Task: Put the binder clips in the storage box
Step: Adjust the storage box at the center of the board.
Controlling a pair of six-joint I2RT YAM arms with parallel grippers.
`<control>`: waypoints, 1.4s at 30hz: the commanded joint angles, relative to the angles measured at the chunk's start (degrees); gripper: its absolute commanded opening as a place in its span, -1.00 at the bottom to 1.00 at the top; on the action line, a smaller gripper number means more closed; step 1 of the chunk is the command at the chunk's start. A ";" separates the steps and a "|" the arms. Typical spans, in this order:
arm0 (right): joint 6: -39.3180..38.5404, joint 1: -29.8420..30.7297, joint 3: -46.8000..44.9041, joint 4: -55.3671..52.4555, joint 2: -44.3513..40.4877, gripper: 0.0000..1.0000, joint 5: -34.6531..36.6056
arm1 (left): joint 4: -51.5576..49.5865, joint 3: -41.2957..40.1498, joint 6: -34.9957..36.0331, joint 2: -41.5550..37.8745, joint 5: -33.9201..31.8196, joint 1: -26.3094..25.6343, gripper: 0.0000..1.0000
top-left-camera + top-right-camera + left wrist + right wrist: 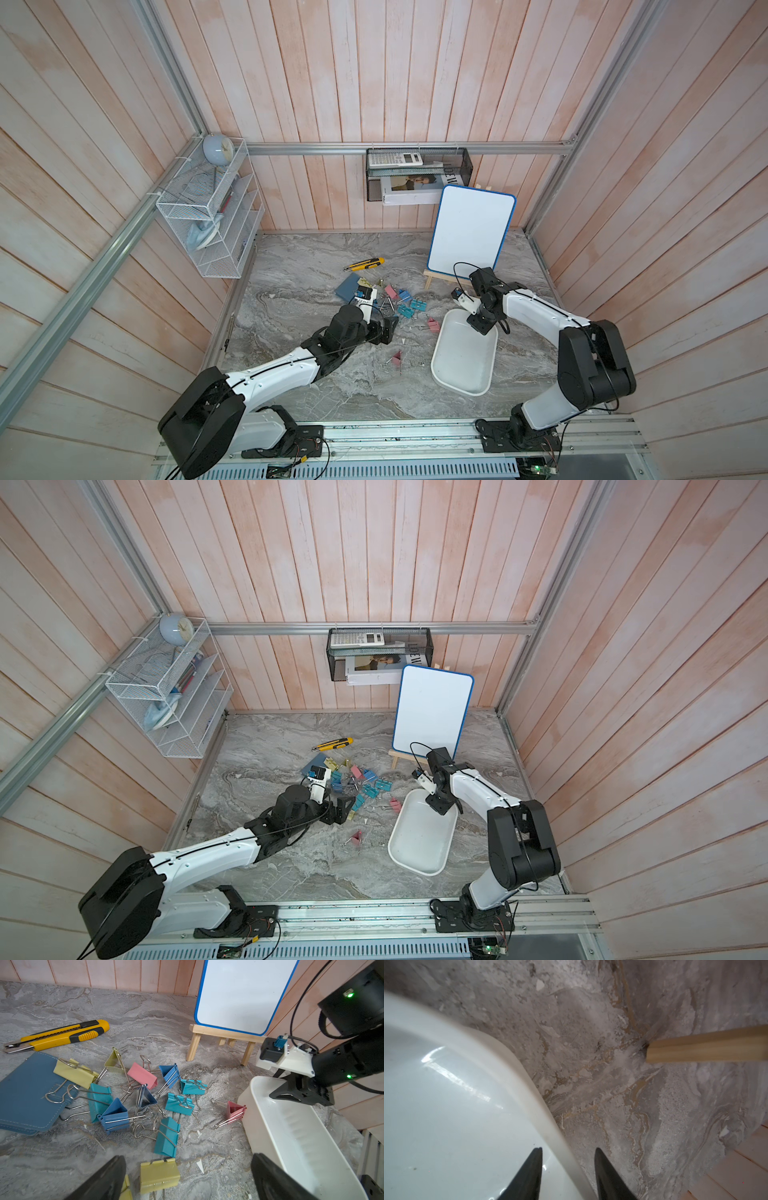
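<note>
Binder clips [167, 1136] of folded sheet metal, painted pastel pink, yellow, teal and blue with looped silver wire handles, lie heaped on the grey marble-patterned counter [299, 266]. The storage box [461, 365], a smooth glossy white plastic tray with rounded corners and low walls, sits at 4 o'clock of the heap in both top views, a pink clip [234, 1110] just beside its wall. The left tool [189, 1156], spread wide, hovers at the heap's 6 o'clock edge, with a yellow clip [159, 1176] on the counter between its black fingers. The right tool [568, 1149], partly spread, straddles the box's 1 o'clock rim, one finger inside and one outside.
</note>
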 commanded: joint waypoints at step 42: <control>7.34 5.97 7.45 -1.38 7.58 -0.46 -7.75 | -2.23 -0.94 0.45 -3.04 -7.92 0.12 1.00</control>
